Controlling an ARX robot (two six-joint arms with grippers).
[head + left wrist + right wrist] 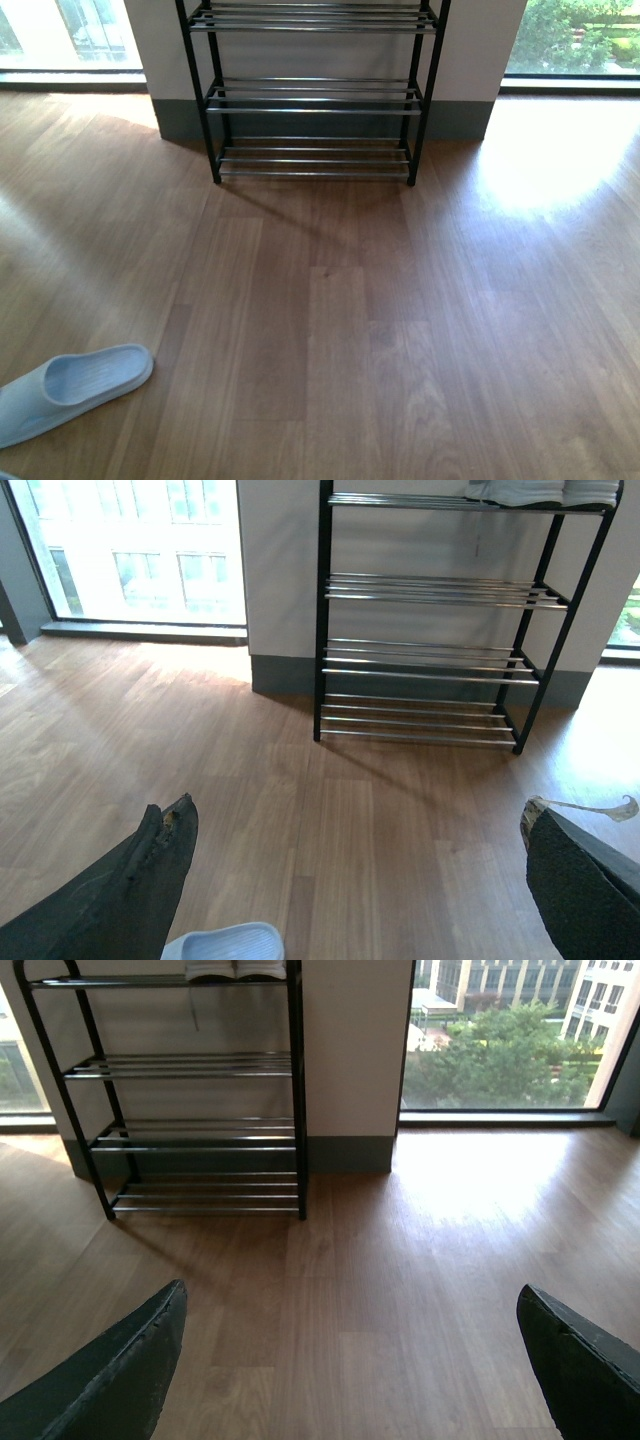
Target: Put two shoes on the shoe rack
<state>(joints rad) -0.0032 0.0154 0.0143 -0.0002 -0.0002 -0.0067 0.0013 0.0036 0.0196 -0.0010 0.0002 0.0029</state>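
The shoe rack (312,100) stands against the wall ahead, with a black frame and chrome rod shelves; its lower shelves are bare. In the wrist views, the white soles of the two shoes (540,492) (235,970) sit side by side on the highest shelf of the shoe rack (430,590) (190,1065) that shows, cut off by the picture edge. My left gripper (357,805) hangs open over bare floor, well short of the rack. My right gripper (351,1288) is open too, with nothing between its fingers. Neither arm shows in the front view.
A pale blue slipper (70,385) lies on the wooden floor at the near left, and its tip (225,942) shows by my left gripper's finger. Windows flank the wall pillar (470,50) behind the rack. Sunlight glares on the floor at the right.
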